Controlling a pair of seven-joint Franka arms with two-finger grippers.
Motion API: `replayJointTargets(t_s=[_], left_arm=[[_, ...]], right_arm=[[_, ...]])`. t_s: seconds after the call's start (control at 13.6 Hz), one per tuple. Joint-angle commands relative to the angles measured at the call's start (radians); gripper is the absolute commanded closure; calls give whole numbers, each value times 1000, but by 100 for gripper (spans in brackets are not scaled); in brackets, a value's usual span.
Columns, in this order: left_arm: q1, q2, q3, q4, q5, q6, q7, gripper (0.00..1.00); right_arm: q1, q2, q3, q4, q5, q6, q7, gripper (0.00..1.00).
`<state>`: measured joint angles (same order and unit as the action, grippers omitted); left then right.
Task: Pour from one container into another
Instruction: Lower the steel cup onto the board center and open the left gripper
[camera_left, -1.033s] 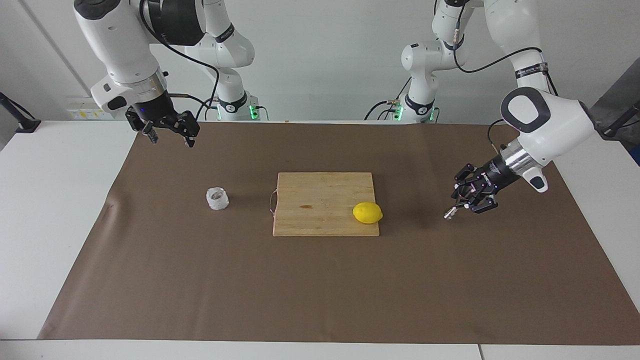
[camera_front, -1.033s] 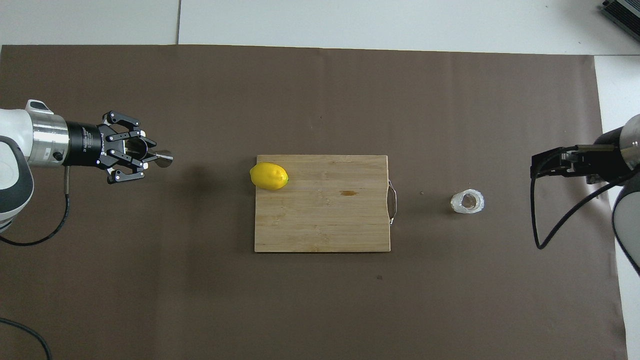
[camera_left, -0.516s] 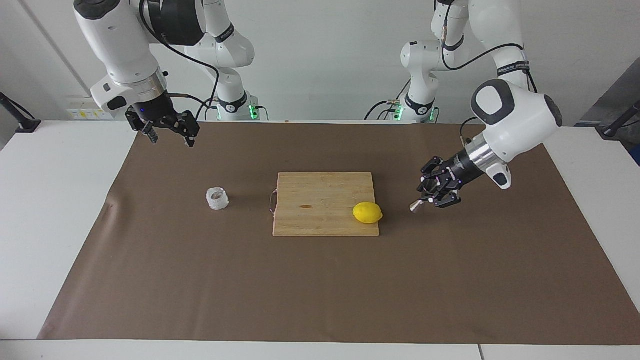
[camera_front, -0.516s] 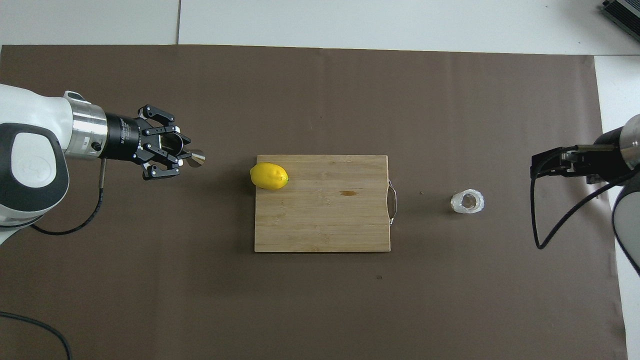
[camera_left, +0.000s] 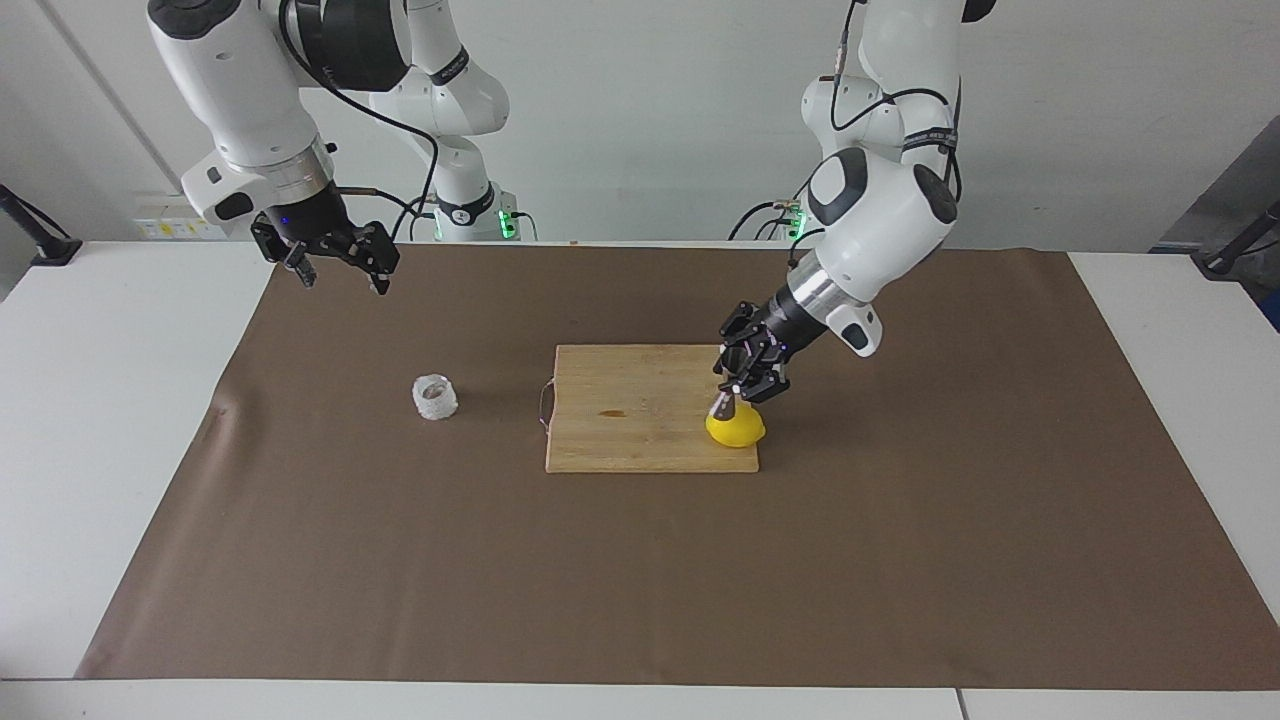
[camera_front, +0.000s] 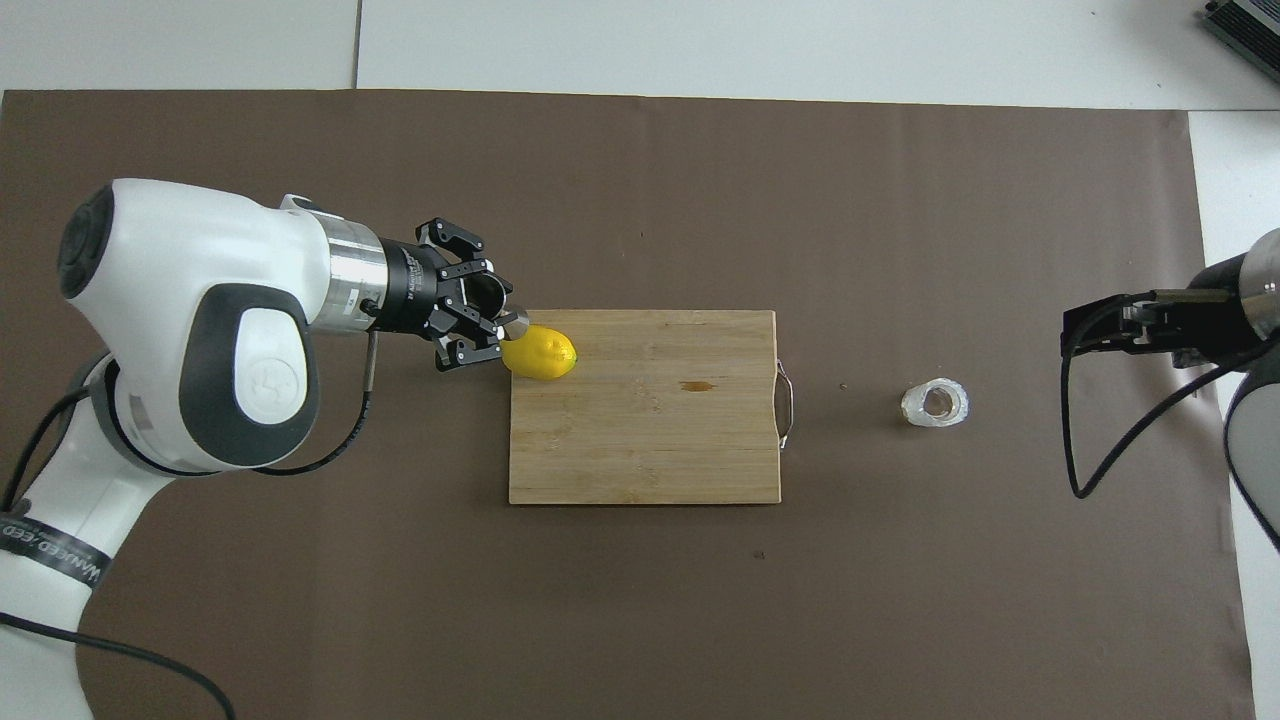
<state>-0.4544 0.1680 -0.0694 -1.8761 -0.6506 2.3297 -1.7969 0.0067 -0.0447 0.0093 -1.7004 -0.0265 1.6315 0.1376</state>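
Left end effector (camera_left: 737, 392) pinching jigger (camera_left: 722, 407) over lemon (camera_left: 735, 427) on cutting board (camera_left: 630, 400).

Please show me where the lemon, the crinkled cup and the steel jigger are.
lemon (camera_left: 737, 428): facing view, middle of its yellow skin.
crinkled cup (camera_left: 435, 398): facing view, its textured wall.
steel jigger (camera_left: 723, 406): facing view, its lower cone, under the left claw.

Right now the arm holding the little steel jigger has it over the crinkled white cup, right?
Not quite. In the facing view the left gripper holds the jigger over the lemon on the cutting board; the cup sits apart.
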Motion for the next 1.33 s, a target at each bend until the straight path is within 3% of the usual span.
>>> replayJointTargets(t_s=[0.0,0.52,1.03,1.11,1.25], left_arm=[[-94,-1,17,-44,-9,101,-56,100],[-194,125,19,-44,-7,226,-88,100],[-253,146,19,-46,-7,270,-115,100],[-253,148,19,-46,-7,278,-113,84],[-256,150,19,-52,-7,293,-116,73]], right_arm=[[-4,-20,3,-16,3,-2,27,0],[-4,-20,3,-18,3,-7,22,0],[-7,-21,3,-24,3,-7,19,0],[-7,-21,3,-24,3,-7,19,0],[-7,-21,3,-24,3,-7,23,0]])
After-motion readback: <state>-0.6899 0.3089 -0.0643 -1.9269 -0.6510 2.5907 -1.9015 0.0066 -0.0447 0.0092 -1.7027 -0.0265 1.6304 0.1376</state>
